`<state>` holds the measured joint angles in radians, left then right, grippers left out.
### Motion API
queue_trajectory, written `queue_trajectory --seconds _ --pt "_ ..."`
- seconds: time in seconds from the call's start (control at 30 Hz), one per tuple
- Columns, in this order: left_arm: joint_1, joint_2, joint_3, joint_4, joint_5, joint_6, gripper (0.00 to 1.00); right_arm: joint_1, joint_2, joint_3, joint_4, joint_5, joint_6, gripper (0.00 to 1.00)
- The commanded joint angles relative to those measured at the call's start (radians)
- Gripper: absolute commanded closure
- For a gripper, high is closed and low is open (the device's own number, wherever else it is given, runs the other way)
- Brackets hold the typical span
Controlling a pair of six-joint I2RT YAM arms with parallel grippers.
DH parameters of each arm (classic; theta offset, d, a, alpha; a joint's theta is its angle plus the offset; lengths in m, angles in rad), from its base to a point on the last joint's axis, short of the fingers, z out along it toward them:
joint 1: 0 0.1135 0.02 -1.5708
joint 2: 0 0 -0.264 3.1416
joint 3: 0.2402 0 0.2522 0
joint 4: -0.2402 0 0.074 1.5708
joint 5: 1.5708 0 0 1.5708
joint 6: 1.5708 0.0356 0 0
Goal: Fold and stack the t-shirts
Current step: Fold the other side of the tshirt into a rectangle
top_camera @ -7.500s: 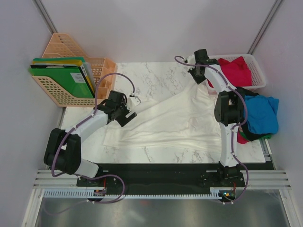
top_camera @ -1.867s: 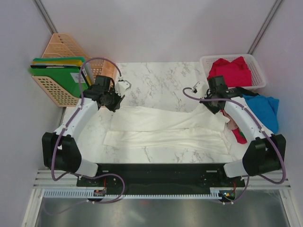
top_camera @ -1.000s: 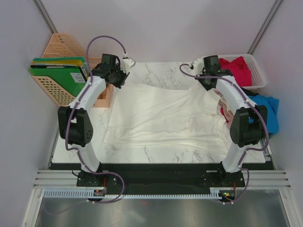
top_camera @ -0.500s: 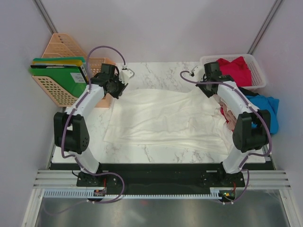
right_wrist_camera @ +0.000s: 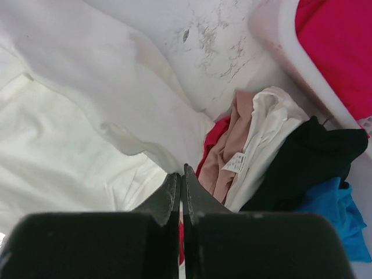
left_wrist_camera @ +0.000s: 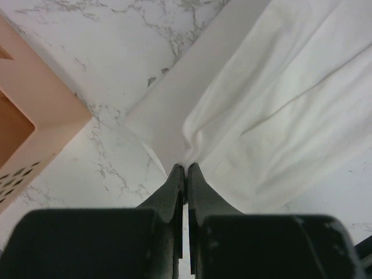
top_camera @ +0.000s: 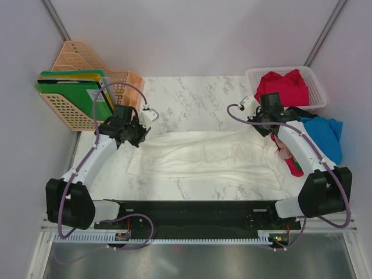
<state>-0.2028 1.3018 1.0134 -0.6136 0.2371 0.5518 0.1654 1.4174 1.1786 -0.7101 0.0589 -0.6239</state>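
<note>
White t-shirt (top_camera: 203, 158), left claw (left_wrist_camera: 185, 167) pinching one corner, right claw (right_wrist_camera: 181, 173) pinching another

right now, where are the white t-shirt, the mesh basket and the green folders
large white cloth t-shirt (top_camera: 203, 157), top view, middle of its body
white plastic mesh basket (top_camera: 251, 77), top view, far-left wall
green plastic folders (top_camera: 81, 93), top view, front folder's face

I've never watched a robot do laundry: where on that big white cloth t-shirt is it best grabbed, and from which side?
Probably by its two far corners, one claw each, coming in from the outer ends. The large white cloth t-shirt lies as a long, flat band across the marble table, so thin corners pinch easily; the left claw and right claw are shut on those ends.
</note>
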Motion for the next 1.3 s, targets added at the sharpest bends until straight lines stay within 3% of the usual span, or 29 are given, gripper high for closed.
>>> queue_trajectory --seconds 0.0,0.43,0.7,1.0,1.27 --pt "0.003 -0.038 -0.051 -0.003 -0.002 0.0 0.98 -0.001 -0.057 -0.03 -0.046 -0.042 -0.025 1.0" --pt "0.003 0.045 -0.099 0.043 -0.01 -0.033 0.98 0.002 -0.136 -0.131 -0.184 -0.122 -0.079 1.0" --pt "0.037 0.131 -0.078 0.132 -0.107 -0.003 0.98 0.006 -0.153 -0.223 -0.206 -0.106 -0.129 1.0" --pt "0.183 0.189 0.034 0.115 -0.067 0.036 0.98 0.008 -0.161 -0.231 -0.21 -0.108 -0.132 1.0" --pt "0.187 0.162 0.051 0.094 0.005 0.034 0.98 0.009 -0.156 -0.255 -0.218 -0.111 -0.149 1.0"
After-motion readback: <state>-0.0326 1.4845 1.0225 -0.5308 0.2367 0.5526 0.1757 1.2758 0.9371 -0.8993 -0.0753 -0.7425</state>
